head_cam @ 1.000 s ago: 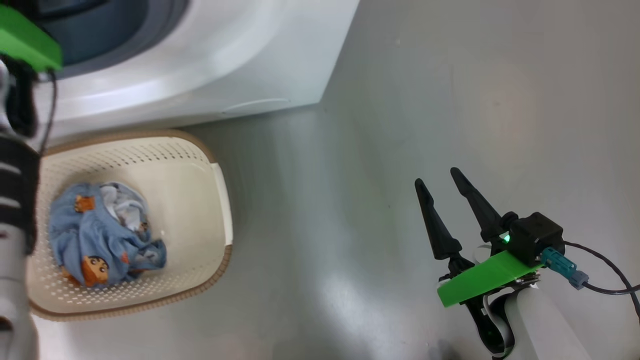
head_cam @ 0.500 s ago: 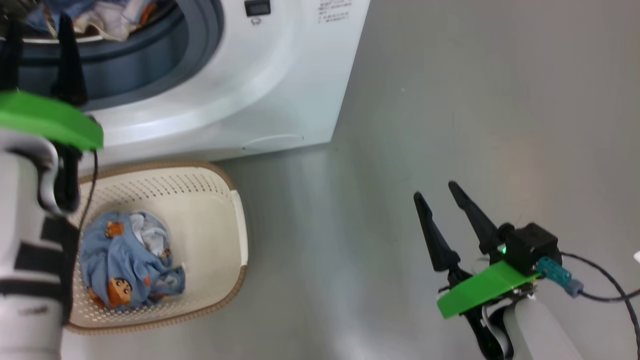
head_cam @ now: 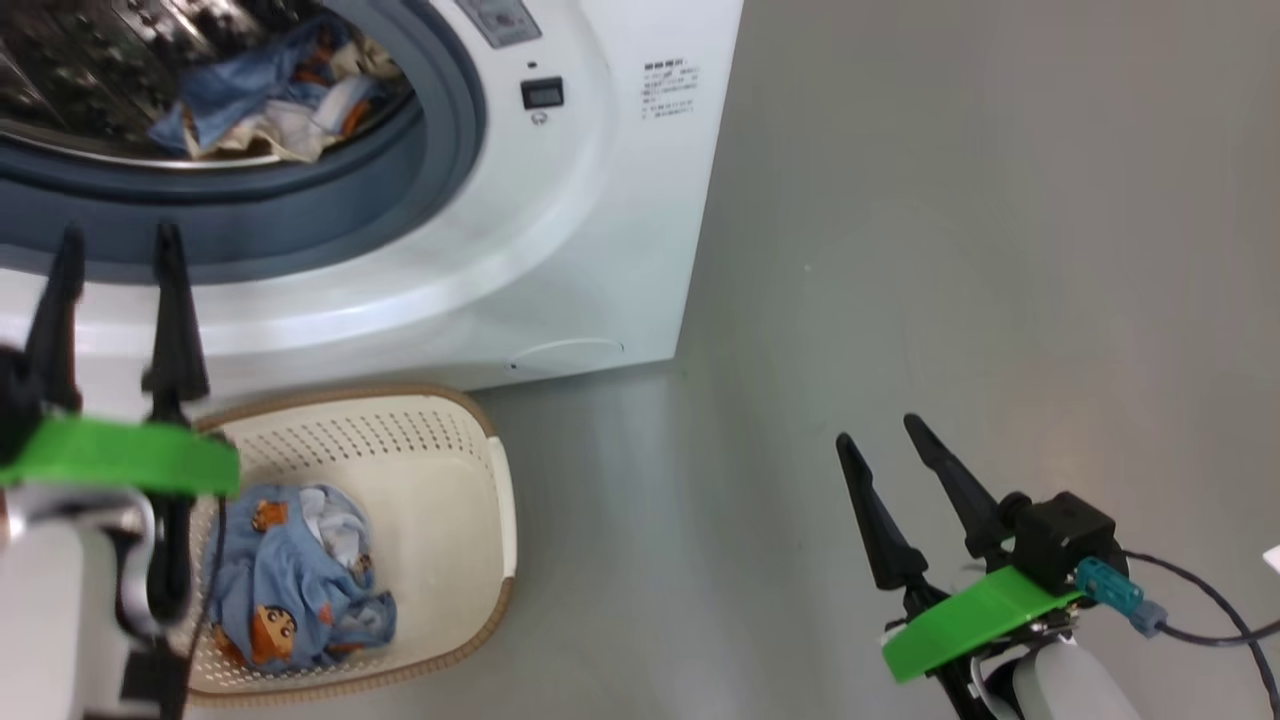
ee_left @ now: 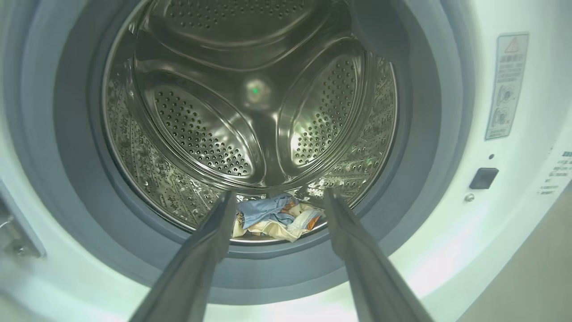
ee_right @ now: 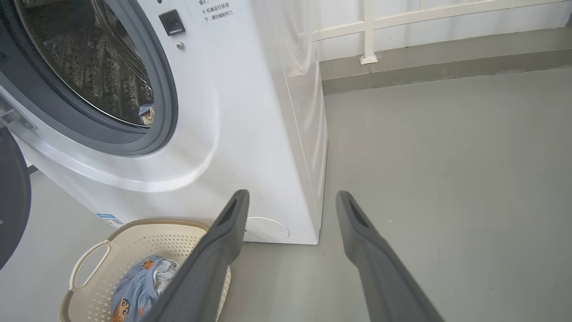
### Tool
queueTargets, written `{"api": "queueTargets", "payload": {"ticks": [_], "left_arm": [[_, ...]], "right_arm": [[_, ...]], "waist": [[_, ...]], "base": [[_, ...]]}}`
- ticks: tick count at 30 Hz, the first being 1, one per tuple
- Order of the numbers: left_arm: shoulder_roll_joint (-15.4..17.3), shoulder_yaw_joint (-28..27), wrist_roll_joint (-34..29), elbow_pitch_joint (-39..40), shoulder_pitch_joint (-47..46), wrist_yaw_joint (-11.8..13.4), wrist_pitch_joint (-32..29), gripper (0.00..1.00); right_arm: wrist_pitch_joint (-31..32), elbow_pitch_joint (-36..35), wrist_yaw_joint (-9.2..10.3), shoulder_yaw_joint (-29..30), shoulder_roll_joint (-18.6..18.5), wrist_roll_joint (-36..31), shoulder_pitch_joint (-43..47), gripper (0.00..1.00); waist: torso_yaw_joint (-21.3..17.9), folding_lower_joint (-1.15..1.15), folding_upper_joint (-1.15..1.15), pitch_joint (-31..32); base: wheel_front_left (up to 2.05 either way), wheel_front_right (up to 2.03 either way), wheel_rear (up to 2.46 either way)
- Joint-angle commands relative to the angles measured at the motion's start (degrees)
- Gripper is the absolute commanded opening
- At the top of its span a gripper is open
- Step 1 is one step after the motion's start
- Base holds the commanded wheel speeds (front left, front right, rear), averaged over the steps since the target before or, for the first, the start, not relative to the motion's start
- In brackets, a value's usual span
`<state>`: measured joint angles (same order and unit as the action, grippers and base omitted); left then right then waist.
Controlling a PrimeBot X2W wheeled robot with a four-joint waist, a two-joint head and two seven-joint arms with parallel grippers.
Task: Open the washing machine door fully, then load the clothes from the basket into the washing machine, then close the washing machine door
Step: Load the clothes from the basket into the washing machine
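With the door (ee_right: 9, 201) swung out wide of the washer (head_cam: 600, 200), both my claws hang released, nothing between their fingers. The count: one washer, one basket (head_cam: 505, 500), two bundles of clothes. The drum bundle (head_cam: 270, 100), blue and cream, lies at the bottom front of the drum (ee_left: 201, 134), just behind the grey ring (head_cam: 300, 235). The basket bundle (head_cam: 290, 590), blue with orange cartoon figures, lies in the basket. The basket stands on the floor (head_cam: 950, 250) close against the washer's foot, below the opening.

My left claw (head_cam: 118, 235) is held before that opening, its two fingers spread and pointing at the drum mouth, apart from the ring. My right claw (head_cam: 878, 432), its two fingers likewise apart, hangs over the floor well to the right of washer and basket. Open floor runs from the washer's right side to the back wall.

The left wrist view looks straight into the perforated steel drum, with the drum bundle showing between my fingers. The right wrist view adds the door's black edge at far left, a white basket handle (ee_right: 76, 273), a small blue label (ee_right: 109, 219) low on the front panel and a white railing (ee_right: 366, 31) along the wall.
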<state>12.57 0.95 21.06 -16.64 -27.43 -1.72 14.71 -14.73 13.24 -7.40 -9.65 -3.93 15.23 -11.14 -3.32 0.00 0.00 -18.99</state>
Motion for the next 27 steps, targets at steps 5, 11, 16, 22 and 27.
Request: {"api": "queueTargets", "payload": {"ticks": [5,11,16,22,27], "left_arm": [[0.45,-4.60,-1.59,7.42,8.49,0.40,0.29,1.00],[-1.45,-6.59,-3.50,11.27,16.63,0.46,0.29,1.00],[-4.03,-8.27,-5.12,13.60,21.90,1.16,0.29,1.00],[-6.06,-9.54,-6.60,15.19,27.29,0.91,0.29,1.00],[-6.68,-10.80,-9.27,16.63,32.06,1.06,0.29,1.00]], "right_arm": [[-0.27,-0.98,-0.09,-1.13,-0.18,0.43,2.19,1.00],[-0.27,-0.67,-0.09,-1.03,-0.78,0.54,3.68,1.00],[-0.27,-0.42,-0.09,-1.10,-1.21,0.72,4.93,1.00],[-0.27,-0.14,-0.09,-0.88,-1.79,0.91,6.70,1.00],[-0.27,-0.20,-0.09,-0.59,-2.28,1.00,8.61,1.00]], "waist": [[0.42,0.00,0.00,4.14],[0.52,0.00,0.00,7.43],[0.61,0.00,0.00,10.30],[0.65,0.00,0.00,13.53],[0.86,0.00,0.00,16.00]], "base": [[0.00,0.00,0.00],[0.00,0.00,0.00],[0.00,0.00,0.00],[0.00,0.00,0.00],[0.00,0.00,0.00]]}}
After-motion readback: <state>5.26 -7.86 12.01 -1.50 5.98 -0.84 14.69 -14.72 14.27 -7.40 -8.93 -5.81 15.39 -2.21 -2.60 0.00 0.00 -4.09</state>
